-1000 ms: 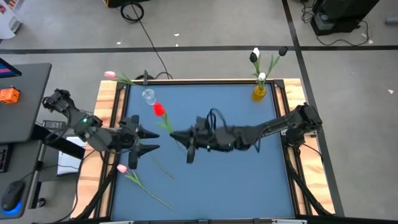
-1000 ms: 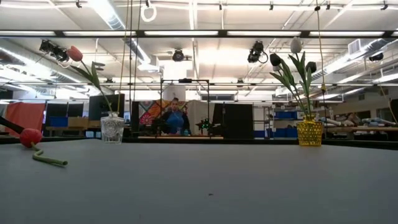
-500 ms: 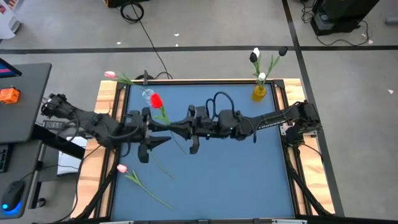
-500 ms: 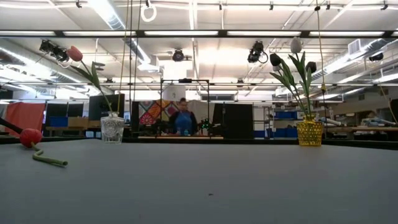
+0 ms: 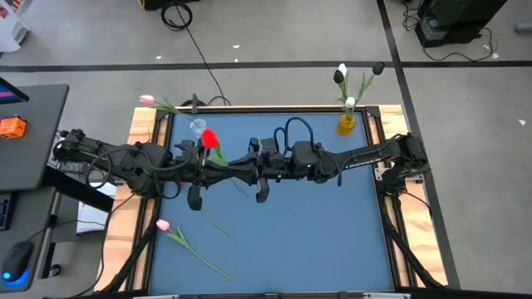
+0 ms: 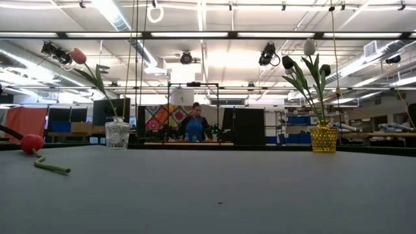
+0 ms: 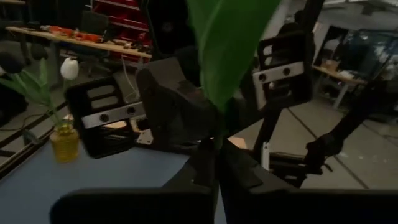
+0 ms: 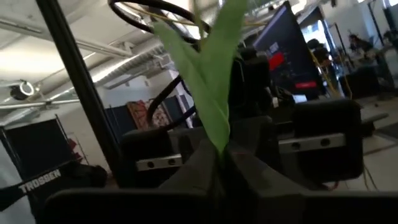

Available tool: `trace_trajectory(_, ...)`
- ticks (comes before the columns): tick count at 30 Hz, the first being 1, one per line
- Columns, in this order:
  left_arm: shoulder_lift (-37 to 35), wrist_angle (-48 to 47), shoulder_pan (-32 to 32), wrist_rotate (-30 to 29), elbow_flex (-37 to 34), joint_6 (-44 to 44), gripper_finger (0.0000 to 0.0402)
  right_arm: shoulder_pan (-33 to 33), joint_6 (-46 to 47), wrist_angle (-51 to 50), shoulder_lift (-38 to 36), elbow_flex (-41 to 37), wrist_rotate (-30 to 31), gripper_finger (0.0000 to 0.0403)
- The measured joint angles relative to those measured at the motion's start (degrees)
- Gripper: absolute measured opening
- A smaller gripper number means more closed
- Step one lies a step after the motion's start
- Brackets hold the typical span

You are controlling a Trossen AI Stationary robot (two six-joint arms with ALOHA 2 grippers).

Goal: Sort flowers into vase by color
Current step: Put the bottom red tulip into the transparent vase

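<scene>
Take the clear glass vase (image 5: 198,127) at the far left of the blue table (image 5: 316,232) as your marker. Just beside it, toward the table's middle, you have the red-headed artificial tulip (image 5: 209,138) held up in the air, its thin green stem running from the head toward the point where your two arms meet. The left gripper (image 5: 221,164) comes in from the vase side and its fingers are pinched narrow on that stem; in the left wrist view the green leaf (image 7: 227,43) rises straight out of the closed fingertips. The right gripper (image 5: 241,165) faces it from the side away from the vase, nearly touching. In its wrist view the leaf (image 8: 208,93) stands between the fingers (image 8: 193,165), which look close together, though you cannot tell from here whether they grip the stem or have slackened.

A pink-headed tulip (image 5: 148,100) leans out of the glass vase over the table's wooden edge. Another pink-headed tulip (image 5: 164,225) lies flat on the table well in front of the vase. Far across the table stands the small yellow vase (image 5: 347,124) holding white and black tulips (image 5: 342,73).
</scene>
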Motion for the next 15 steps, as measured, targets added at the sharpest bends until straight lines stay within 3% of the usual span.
trace_trajectory(3,-0.07,-2.2,0.92,-0.08,0.0,0.2,0.0007,-0.72,0.44,-5.26,-1.56,0.0,0.83,0.0086)
trace_trajectory(7,-2.11,-7.41,1.46,-3.06,-0.07,-1.01,0.0005,-1.73,-0.6,-19.54,-6.38,0.0,4.92,0.0121)
trace_trajectory(15,-6.66,-17.17,5.01,-5.0,-0.07,-2.2,0.0004,-3.46,-6.92,-45.77,-18.62,0.0,13.23,0.012)
